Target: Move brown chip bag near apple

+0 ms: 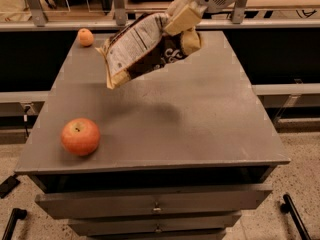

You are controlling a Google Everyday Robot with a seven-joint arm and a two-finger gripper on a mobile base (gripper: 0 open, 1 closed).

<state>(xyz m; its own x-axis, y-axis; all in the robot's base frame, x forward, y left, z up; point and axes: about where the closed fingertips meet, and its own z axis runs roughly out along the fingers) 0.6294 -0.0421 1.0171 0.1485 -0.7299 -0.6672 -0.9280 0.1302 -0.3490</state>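
The brown chip bag (142, 49) hangs in the air above the far middle of the grey table (200, 119), tilted, with its white back panel facing left and its tan sealed end lowest. My gripper (186, 30) comes in from the top right and is shut on the bag's right end. The apple (80, 136), red-orange with a stem dimple, sits near the table's front left corner, well left of and nearer than the bag.
A small pale orange fruit (85, 37) sits at the table's far left corner. Drawers (155, 206) run under the front edge. A metal rail (60, 24) runs behind the table.
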